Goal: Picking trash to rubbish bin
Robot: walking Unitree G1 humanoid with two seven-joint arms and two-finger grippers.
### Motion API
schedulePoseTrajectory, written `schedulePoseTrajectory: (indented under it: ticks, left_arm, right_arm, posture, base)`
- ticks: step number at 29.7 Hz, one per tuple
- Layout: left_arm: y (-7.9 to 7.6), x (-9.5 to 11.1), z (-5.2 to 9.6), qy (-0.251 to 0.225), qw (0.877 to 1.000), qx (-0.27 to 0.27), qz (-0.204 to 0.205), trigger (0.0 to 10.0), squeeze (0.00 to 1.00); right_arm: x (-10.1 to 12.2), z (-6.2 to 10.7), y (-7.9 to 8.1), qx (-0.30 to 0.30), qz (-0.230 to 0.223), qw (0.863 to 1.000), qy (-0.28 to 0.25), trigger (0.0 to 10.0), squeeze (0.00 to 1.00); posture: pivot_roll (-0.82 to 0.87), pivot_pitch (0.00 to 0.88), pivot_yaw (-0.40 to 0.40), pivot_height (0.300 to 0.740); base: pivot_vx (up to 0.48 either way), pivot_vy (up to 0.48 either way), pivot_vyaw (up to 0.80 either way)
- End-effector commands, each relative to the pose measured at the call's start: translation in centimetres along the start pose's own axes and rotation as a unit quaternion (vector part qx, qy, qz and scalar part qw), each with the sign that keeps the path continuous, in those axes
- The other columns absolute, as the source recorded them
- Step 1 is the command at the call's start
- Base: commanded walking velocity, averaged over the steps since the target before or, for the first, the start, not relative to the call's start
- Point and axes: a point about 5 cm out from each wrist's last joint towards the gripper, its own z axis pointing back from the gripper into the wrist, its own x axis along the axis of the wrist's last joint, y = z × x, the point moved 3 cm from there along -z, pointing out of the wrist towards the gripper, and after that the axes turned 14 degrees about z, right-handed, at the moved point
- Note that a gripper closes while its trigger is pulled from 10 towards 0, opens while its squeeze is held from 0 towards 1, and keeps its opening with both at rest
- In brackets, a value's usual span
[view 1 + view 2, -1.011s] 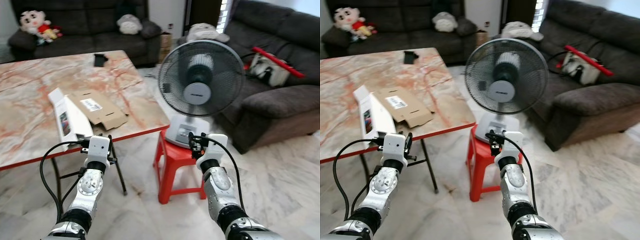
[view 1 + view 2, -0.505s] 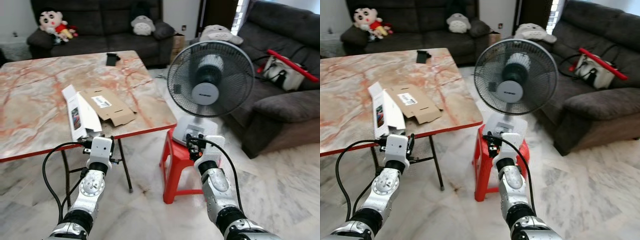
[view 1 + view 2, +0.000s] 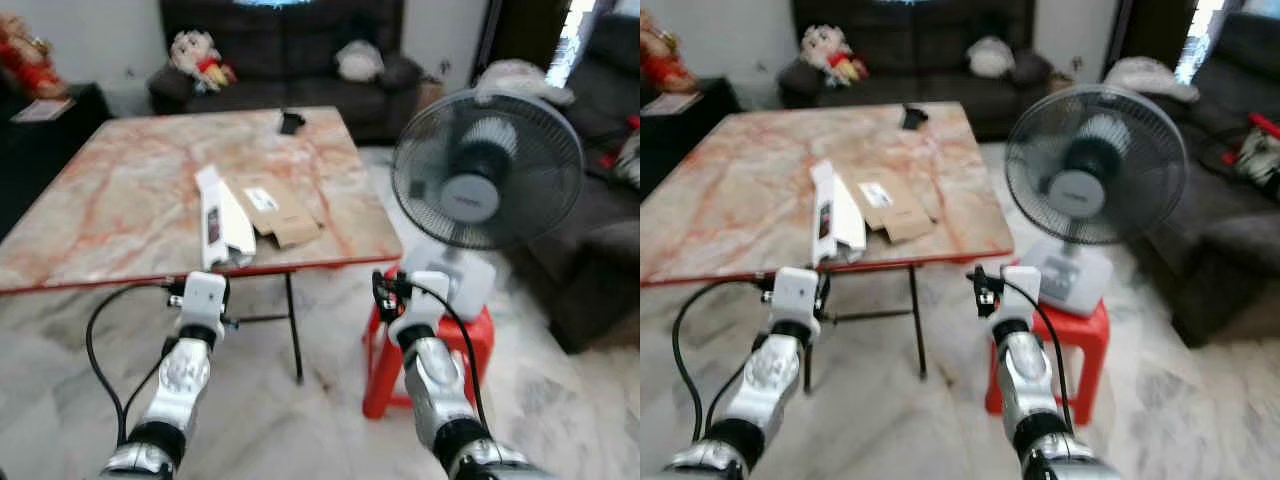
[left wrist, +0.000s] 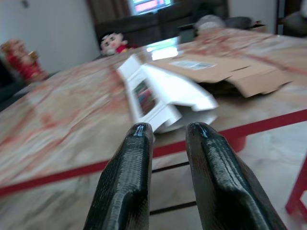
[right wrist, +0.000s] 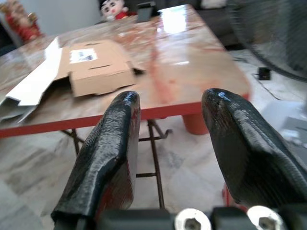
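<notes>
Left gripper (image 4: 165, 143) empty, fingers narrowly parted, before table (image 3: 110, 215) edge. Right gripper (image 5: 175, 124) empty, fingers wide apart. White box (image 3: 218, 212) lying open-ended at 11 o'clock, near edge; flattened cardboard box (image 3: 277, 207) touching it at its 2 o'clock. Fan (image 3: 487, 183) on red stool (image 3: 390, 350) at 2 o'clock. Sofa (image 3: 290, 55) far, at 12 o'clock.

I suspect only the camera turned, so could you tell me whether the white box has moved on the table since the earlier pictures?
No. The white box lies beside the flattened cardboard near the marble table's red edge, as before; the camera has shifted.

Both arms fwd, level. Left tool (image 4: 165, 132) narrow gap, prob. empty; right tool (image 5: 170, 103) wide apart.
</notes>
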Motion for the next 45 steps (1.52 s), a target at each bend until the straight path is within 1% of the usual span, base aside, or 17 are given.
schedulePoseTrajectory:
  ticks: [1,5,16,18,19,21,23,25,33,34,38,42,45]
  left_arm:
    - [0.4,0.0,0.0,0.002,1.0,0.006,-0.007,10.0,0.0]
    - [0.7,0.0,0.0,0.002,1.0,0.011,-0.007,10.0,0.0]
    - [0.9,0.0,0.1,0.004,1.0,0.015,-0.007,10.0,0.0]
    - [1.2,-1.0,0.7,0.026,0.999,0.016,-0.01,10.0,0.0]
    - [1.2,-1.0,0.7,0.026,0.999,0.016,-0.01,10.0,0.0]
    - [1.9,-2.3,1.6,0.051,0.998,0.024,-0.013,10.0,0.0]
    - [2.4,-3.1,2.2,0.065,0.997,0.034,-0.014,10.0,0.0]
    - [2.9,-3.4,2.8,0.068,0.997,0.04,-0.016,10.0,0.0]
    - [3.6,-2.3,2.9,0.032,0.998,0.053,-0.02,10.0,0.0]
    - [4.1,-1.8,2.9,0.021,0.998,0.062,-0.018,10.0,0.0]
    - [4.3,-1.4,2.7,0.013,0.997,0.073,-0.014,10.0,0.0]
    - [4.2,-1.2,2.5,0.01,0.997,0.074,-0.013,10.0,0.0]
    - [3.7,-1.0,2.0,0.009,0.997,0.072,-0.01,10.0,0.0]
  right_arm:
    - [0.4,-0.2,0.5,0.009,0.003,1.0,-0.006,10.0,0.0]
    - [0.4,-0.2,0.5,0.01,0.003,1.0,-0.006,10.0,0.0]
    - [0.3,-0.2,0.7,0.013,0.001,1.0,-0.002,10.0,0.0]
    - [0.2,-0.2,0.8,0.015,0.002,1.0,-0.001,10.0,0.0]
    - [0.2,-0.2,0.8,0.015,0.002,1.0,-0.001,10.0,0.0]
    - [0.2,-0.2,0.8,0.016,0.002,1.0,0.0,10.0,0.0]
    - [0.3,-0.3,0.9,0.017,0.002,1.0,0.0,10.0,0.0]
    - [0.3,-0.3,0.8,0.017,0.002,1.0,-0.002,10.0,0.0]
    - [0.5,-0.4,1.5,0.031,0.01,0.999,-0.003,10.0,0.0]
    - [0.6,-0.4,1.7,0.034,0.009,0.999,-0.005,10.0,0.0]
    - [0.5,-0.4,2.0,0.045,0.012,0.999,-0.003,10.0,0.0]
    - [0.5,-0.4,2.1,0.047,0.012,0.999,-0.004,10.0,0.0]
    - [0.6,-0.4,2.1,0.048,0.012,0.999,-0.005,10.0,0.0]
  posture:
    - [0.02,0.0,-0.009,0.74]
    - [0.02,0.0,-0.01,0.74]
    - [0.02,0.0,-0.014,0.74]
    - [0.03,0.0,-0.014,0.74]
    - [0.03,0.0,-0.014,0.74]
    - [0.03,0.0,-0.014,0.74]
    - [0.02,0.0,-0.013,0.74]
    - [0.03,0.0,-0.016,0.74]
    - [0.03,0.0,-0.022,0.74]
    - [0.03,0.0,-0.022,0.74]
    - [0.04,0.0,-0.023,0.74]
    - [0.04,0.0,-0.023,0.74]
    - [0.03,0.0,-0.022,0.74]
  base:
    - [0.0,0.0,0.79]
    - [0.0,0.0,0.72]
    - [0.0,0.0,0.0]
    - [0.0,0.0,0.0]
    - [0.0,0.0,0.0]
    - [0.0,0.0,0.0]
    - [0.0,0.0,0.0]
    - [0.0,0.0,0.0]
    - [0.0,0.0,0.0]
    - [0.0,0.0,0.64]
    - [0.0,0.0,0.76]
    - [0.0,0.0,0.8]
    - [0.0,0.0,0.8]
